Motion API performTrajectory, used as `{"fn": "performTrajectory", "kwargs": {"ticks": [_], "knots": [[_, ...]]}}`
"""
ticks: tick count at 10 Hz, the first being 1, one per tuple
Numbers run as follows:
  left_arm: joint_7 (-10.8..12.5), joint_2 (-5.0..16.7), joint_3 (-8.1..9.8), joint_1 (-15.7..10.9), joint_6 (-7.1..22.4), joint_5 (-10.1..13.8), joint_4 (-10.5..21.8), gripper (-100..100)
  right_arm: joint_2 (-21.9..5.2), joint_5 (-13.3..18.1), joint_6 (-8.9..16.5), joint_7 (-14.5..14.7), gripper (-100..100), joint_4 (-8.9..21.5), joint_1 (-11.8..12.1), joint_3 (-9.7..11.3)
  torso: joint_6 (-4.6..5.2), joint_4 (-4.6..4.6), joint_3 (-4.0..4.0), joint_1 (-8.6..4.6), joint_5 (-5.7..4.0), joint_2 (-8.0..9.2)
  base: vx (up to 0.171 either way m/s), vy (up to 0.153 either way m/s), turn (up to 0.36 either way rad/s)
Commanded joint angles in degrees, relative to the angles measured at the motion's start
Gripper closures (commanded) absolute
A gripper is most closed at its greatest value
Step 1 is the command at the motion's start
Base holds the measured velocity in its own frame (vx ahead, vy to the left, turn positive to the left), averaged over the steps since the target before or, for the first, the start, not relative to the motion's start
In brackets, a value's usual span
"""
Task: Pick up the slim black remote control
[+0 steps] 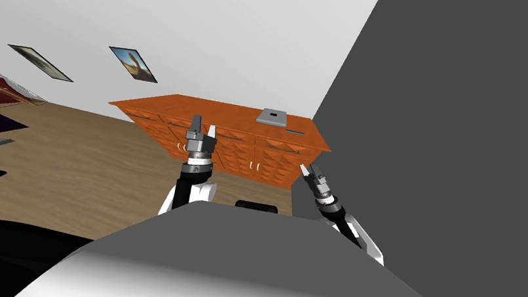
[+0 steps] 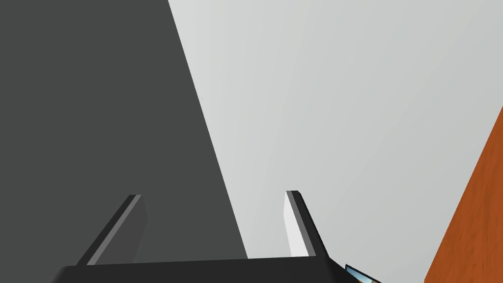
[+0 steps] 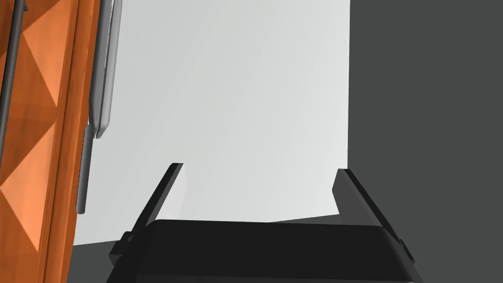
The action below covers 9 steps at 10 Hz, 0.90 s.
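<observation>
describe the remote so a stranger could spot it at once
Find the orange sideboard. On its top, at the end by the dark grey wall, lies a flat grey slab; the remote sits beside it, nearer the front edge. It is the thin dark bar, far narrower than the slab.

Orange sideboard (image 1: 220,124) on wood floor (image 1: 89,155); flat grey slab (image 1: 273,117) on top; framed picture (image 1: 133,63) on wall (image 1: 211,15).

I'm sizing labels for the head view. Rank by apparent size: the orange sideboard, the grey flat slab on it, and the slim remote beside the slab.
1. orange sideboard, largest by far.
2. grey flat slab.
3. slim dark grey remote, a thin sliver.
All similarly far away.
</observation>
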Motion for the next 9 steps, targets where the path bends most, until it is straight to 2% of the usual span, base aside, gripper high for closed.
{"fn": "performTrajectory", "kwargs": {"ticks": [1,2,4,5,6,7,8,9], "knots": [[0.0,0.0,0.0,0.0,0.0,0.0,0.0,0,-2.85,0.57,-0.98,-0.33,-100,1.21,-0.2,0.49,0.0,0.0,0.0,0.0,0.0,0.0,-0.055,0.016,0.062],[0.0,0.0,0.0,0.0,0.0,0.0,0.0,0,-4.53,1.69,-2.74,-0.94,-100,3.8,-0.56,1.26,0.02,0.01,0.01,-0.01,0.0,0.01,-0.075,0.024,0.127],[0.0,0.0,0.0,0.0,0.0,0.0,0.0,0,-7.11,1.69,-2.74,-0.94,-100,3.8,-0.56,1.26,0.03,0.02,0.05,-0.02,0.0,0.08,-0.051,0.007,0.018],[0.0,0.0,0.01,0.01,0.0,0.0,0.0,0,-9.16,2.82,-4.48,-1.46,-100,6.53,-0.95,1.96,0.03,0.01,0.0,-0.06,-0.01,-0.02,-0.043,0.017,0.143],[0.0,0.0,0.0,0.0,0.0,0.0,0.0,0,-11.0,2.82,-4.48,-1.46,-100,6.53,-0.95,1.96,0.0,0.0,-0.01,-0.02,0.0,-0.02,-0.049,0.016,0.079],[0.0,0.0,0.0,0.01,0.0,0.0,0.0,0,-11.55,2.82,-4.48,-1.46,-100,6.53,-0.95,1.96,0.03,0.0,0.0,-0.02,0.0,-0.01,-0.026,0.006,-0.015],[0.0,0.0,0.01,0.01,0.0,0.0,0.0,0,-13.81,3.98,-6.19,-1.88,-100,9.32,-1.37,2.6,0.03,0.0,-0.03,-0.04,-0.01,-0.07,-0.04,0.02,0.182],[0.0,0.0,0.0,0.0,0.0,0.0,0.0,0,-15.57,3.98,-6.19,-1.88,-100,9.36,-1.37,2.6,-0.01,-0.01,-0.03,-0.01,0.0,-0.06,-0.04,0.013,0.077]]}}
